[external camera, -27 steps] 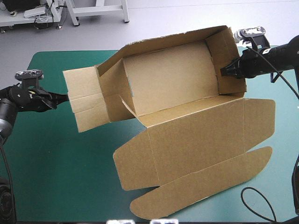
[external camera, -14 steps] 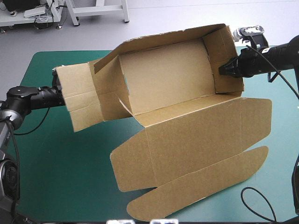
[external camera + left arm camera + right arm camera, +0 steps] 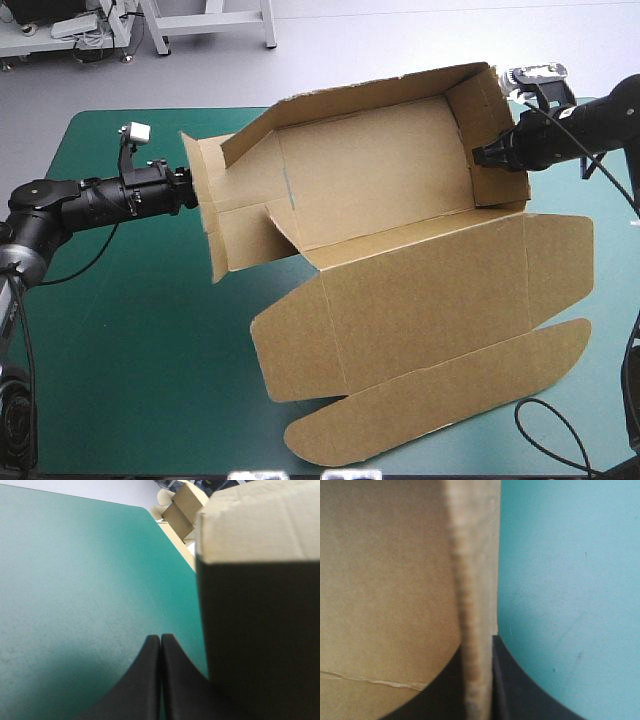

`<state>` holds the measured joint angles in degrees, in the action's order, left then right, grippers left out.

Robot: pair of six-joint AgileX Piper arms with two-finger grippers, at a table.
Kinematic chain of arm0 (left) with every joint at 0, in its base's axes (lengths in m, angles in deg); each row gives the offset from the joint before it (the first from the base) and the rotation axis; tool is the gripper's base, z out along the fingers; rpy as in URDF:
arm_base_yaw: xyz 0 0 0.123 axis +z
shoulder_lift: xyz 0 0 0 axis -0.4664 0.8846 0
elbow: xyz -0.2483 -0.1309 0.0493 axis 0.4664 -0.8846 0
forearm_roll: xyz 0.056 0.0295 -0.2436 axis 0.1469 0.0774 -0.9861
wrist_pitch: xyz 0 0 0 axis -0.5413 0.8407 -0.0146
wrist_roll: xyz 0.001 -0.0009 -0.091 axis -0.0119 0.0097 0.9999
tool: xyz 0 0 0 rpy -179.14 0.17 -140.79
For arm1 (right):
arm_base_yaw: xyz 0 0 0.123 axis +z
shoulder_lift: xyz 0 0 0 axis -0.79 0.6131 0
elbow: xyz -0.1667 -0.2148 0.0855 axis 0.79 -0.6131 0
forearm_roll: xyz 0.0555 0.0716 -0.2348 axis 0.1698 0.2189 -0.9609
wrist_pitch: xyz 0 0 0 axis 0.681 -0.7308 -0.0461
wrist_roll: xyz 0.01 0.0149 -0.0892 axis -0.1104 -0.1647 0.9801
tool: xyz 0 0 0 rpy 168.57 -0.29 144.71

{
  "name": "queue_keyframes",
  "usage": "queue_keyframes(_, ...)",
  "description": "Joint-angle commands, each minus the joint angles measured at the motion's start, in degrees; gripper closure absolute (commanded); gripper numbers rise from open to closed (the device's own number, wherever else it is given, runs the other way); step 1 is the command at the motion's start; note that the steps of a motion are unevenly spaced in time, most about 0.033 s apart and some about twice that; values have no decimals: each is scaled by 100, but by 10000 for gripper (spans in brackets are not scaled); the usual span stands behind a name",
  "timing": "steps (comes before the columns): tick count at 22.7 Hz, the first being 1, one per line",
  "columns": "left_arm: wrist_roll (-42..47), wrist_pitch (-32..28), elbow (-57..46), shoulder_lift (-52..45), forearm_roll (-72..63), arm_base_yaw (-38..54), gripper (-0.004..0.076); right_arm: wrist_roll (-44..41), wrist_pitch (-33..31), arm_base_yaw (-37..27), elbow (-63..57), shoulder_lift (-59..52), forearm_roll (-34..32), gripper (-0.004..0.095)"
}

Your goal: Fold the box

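My right claw (image 3: 480,155) is clamped on the box (image 3: 400,190), a cut sheet of brown board half raised into an open tray in the middle of the surface (image 3: 120,350), which has a teal-green cover. The grip is on the right end wall (image 3: 492,130), which stands upright. In the right wrist view my two black fingers are all but closed at the right claw (image 3: 479,642), with the edge of that wall (image 3: 470,580) running straight up between them. The box's inner face (image 3: 385,580) is on one side and the bare surface (image 3: 570,580) on the other.

My left claw (image 3: 188,190) sits at the opposite end, its tip against the outside of the raised left end flap (image 3: 215,240). In the left wrist view the fingers of the left claw (image 3: 160,637) meet in one pointed arch, closed on nothing. The box (image 3: 255,530) stands just beside them, not between them.

The far wall (image 3: 340,105) is up. The lid panel (image 3: 430,290) lies flat toward the near edge, its rounded tuck flap (image 3: 440,400) flat beyond it. More brown board (image 3: 177,507) shows past the surface's edge.
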<state>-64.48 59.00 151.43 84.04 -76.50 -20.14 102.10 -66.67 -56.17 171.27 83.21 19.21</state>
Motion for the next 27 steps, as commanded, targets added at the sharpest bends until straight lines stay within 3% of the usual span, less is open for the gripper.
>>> queue_keyframes(1, 161, 602, 153, -441, -423, -154, 733, -202, 377, -17, 160, -197, 332, 926)
queue_keyframes(15, 167, 602, 534, -719, -709, -773, 708, -444, 1025, 359, 160, -197, -3, 924)
queue_keyframes(17, 212, 602, 694, -719, -706, -773, 615, -499, 1067, 402, 160, -197, -95, 924)
queue_keyframes(24, 239, 602, 840, -719, -697, -825, 142, -527, 1148, 402, 160, -197, -107, 924)
queue_keyframes(27, 252, 602, 840, -719, -582, -825, 56, -527, 1174, 402, 160, -197, -76, 924)
